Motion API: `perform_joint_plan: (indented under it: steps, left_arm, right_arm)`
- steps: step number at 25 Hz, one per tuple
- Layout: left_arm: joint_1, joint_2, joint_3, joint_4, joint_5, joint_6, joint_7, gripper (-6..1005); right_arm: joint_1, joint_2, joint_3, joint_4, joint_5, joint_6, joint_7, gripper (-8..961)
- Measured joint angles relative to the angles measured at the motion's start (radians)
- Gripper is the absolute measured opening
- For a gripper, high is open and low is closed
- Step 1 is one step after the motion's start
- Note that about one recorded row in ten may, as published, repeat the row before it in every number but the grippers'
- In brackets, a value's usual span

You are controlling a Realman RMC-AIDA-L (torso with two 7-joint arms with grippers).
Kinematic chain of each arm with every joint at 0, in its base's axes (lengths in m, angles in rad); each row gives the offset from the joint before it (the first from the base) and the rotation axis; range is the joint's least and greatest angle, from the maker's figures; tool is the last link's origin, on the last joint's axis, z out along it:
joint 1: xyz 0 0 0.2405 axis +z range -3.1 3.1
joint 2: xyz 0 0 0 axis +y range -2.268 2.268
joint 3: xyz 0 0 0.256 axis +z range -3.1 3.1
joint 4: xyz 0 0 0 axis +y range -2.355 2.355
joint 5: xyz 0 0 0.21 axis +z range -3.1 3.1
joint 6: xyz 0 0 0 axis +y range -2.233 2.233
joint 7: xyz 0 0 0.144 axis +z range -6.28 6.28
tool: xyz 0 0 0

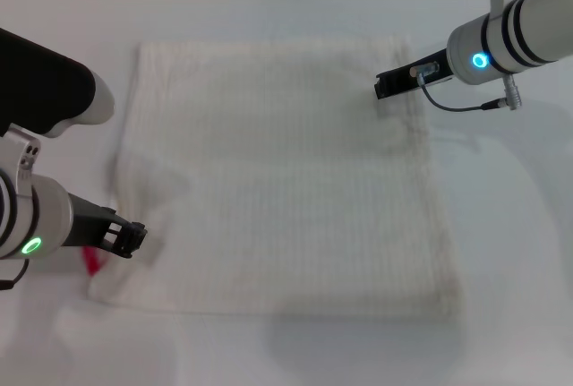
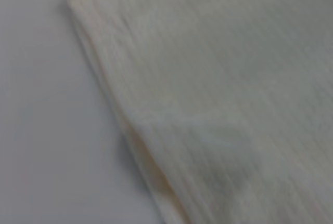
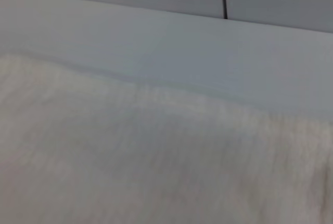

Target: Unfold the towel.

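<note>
Down at the near-left corner of the white ribbed towel (image 1: 286, 180), spread nearly flat on the table (image 1: 510, 243), my left hand (image 1: 134, 238) — grip unclear, like my right hand's (image 1: 383, 86) — could drag it askew.

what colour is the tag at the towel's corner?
Red-pink. The tag sits at the white towel's near-left corner, beside the left hand; head view shows it best.
</note>
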Motion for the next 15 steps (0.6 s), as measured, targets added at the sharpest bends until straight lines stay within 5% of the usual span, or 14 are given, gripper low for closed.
perform_joint_plan:
  steps: [8,12,15]
  left_arm:
    - [0.012,0.001,-0.018,-0.04,0.0,0.046,0.013,525]
    - [0.009,0.001,-0.045,-0.009,0.0,0.217,0.093,603]
    - [0.035,-0.003,-0.083,0.065,0.0,0.546,0.201,661]
  right_arm:
    - [-0.003,0.004,-0.001,-0.021,0.0,-0.006,-0.001,-1]
    - [-0.065,0.019,-0.06,-0.145,0.01,0.009,-0.041,-1]
    - [-0.166,0.023,-0.194,-0.308,0.05,0.069,-0.049,-1]
